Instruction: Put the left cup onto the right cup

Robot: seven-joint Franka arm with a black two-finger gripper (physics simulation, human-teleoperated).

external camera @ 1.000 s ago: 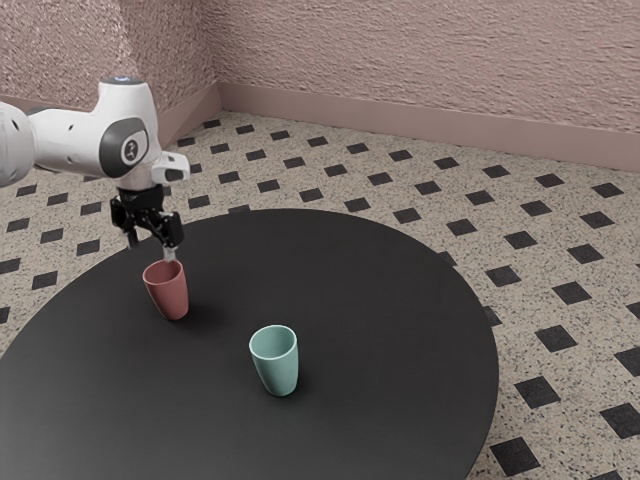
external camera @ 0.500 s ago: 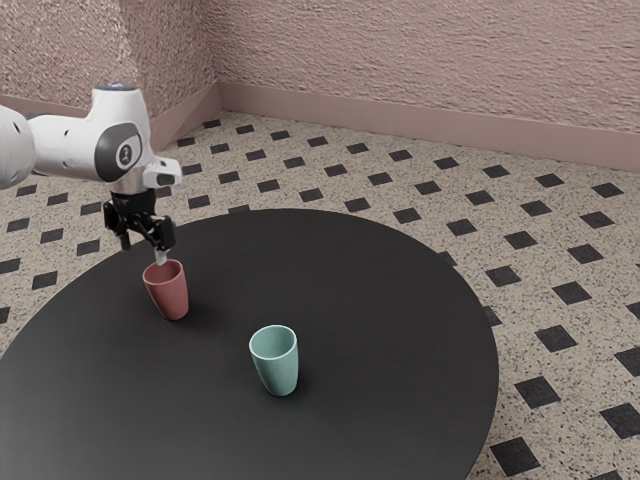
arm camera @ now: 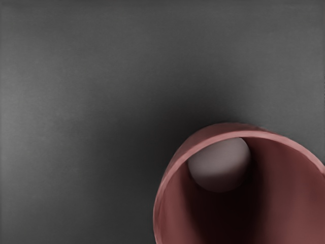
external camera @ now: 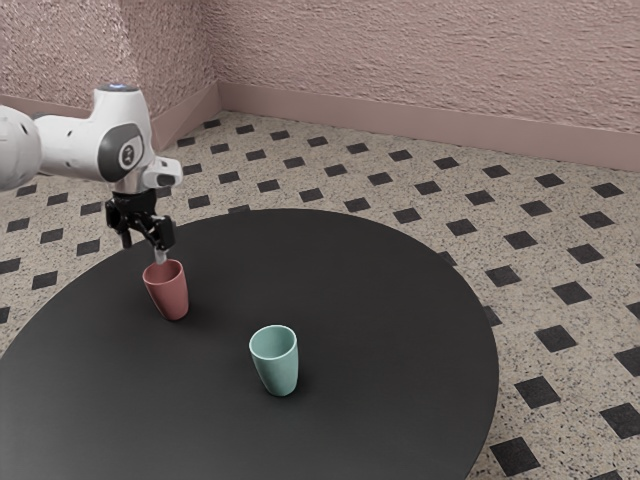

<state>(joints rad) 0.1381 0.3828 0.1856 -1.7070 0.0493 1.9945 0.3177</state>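
Pink stippled walls (external camera: 400,50) and a chequered floor (external camera: 480,200) ring a round black table (external camera: 380,330), and over its ten o'clock edge the white arm (external camera: 70,150) reaches down. The black gripper (external camera: 159,256) hangs nose-down right at the lip of the red cup (external camera: 168,292), on the side toward eleven o'clock. From where I stand I cannot tell whether it has clenched on that lip or is merely poised there.

It has come in from straight above, I reckon, because a rim pinch leaves the cup's base free to drop into another cup. The red cup stands upright on the table, mouth open to the hand, and the wrist view looks straight down to its pale bottom.

At four o'clock from it, well apart, the teal cup (external camera: 274,362) stands upright too, mouth up and ready to receive it. Lifting and carrying are not yet done.
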